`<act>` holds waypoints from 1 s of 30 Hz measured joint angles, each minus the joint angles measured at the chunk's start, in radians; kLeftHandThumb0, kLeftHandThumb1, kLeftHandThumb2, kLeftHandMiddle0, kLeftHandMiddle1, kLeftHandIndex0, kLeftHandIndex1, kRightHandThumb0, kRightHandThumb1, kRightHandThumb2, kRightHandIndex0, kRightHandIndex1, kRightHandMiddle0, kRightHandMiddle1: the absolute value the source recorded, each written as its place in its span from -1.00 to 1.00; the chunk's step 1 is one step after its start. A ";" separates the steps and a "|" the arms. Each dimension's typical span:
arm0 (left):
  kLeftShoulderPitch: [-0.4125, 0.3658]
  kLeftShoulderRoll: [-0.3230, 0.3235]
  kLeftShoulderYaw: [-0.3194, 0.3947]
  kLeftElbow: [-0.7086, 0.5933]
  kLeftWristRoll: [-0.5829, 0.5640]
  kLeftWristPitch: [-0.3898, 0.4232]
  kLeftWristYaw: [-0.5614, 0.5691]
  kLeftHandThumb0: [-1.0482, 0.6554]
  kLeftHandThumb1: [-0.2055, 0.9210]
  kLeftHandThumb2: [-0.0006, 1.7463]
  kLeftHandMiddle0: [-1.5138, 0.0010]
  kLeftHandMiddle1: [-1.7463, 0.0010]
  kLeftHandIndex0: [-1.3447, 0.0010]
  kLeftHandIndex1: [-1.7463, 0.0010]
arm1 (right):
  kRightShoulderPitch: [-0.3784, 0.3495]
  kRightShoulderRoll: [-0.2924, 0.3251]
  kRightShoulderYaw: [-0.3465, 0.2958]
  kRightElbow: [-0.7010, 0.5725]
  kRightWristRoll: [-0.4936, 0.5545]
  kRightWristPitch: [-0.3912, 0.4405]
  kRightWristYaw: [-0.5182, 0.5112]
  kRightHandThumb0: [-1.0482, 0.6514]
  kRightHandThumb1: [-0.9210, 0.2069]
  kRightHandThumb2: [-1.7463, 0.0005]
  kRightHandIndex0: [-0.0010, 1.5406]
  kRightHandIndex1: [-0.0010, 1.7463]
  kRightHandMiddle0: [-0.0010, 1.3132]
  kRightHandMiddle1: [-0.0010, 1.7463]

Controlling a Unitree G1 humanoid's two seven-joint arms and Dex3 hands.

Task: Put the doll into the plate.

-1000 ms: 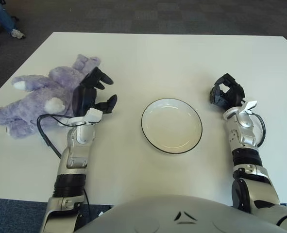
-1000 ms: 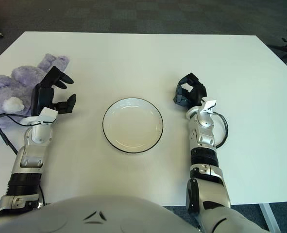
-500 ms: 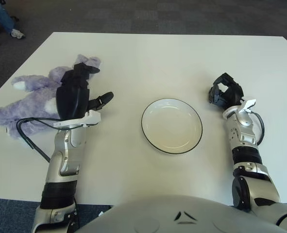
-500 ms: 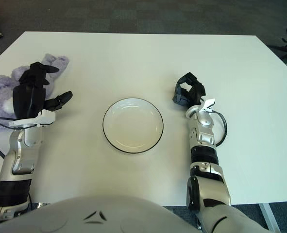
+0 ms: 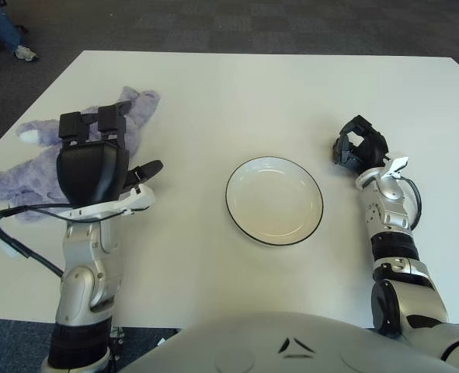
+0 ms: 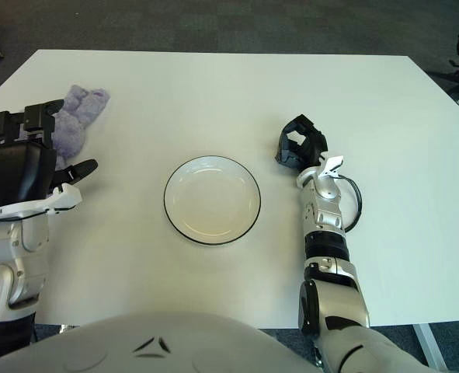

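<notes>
A purple plush doll (image 5: 35, 159) lies on its side at the table's left edge. My left hand (image 5: 97, 151) hovers raised over the doll's middle, back of the hand toward the camera, fingers spread and holding nothing. It hides part of the doll's body. The white plate (image 5: 274, 200) with a dark rim sits empty in the table's centre. My right hand (image 5: 359, 148) shows to the right of the plate, fingers curled with nothing in them.
The white table (image 5: 237, 93) carries only the doll and plate. A black cable (image 5: 15, 225) loops from my left forearm over the table's left front. Dark carpet lies beyond the far edge.
My left hand has lifted and swung left from beside the doll to above it, turning its back to the camera. The right hand has barely moved.
</notes>
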 measured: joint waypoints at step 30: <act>0.002 0.057 0.161 -0.173 0.211 0.038 -0.338 -0.54 0.28 -0.12 0.94 0.32 1.00 0.42 | -0.012 -0.020 0.001 0.015 -0.002 0.024 -0.017 -0.32 0.03 -0.47 0.55 1.00 -0.10 1.00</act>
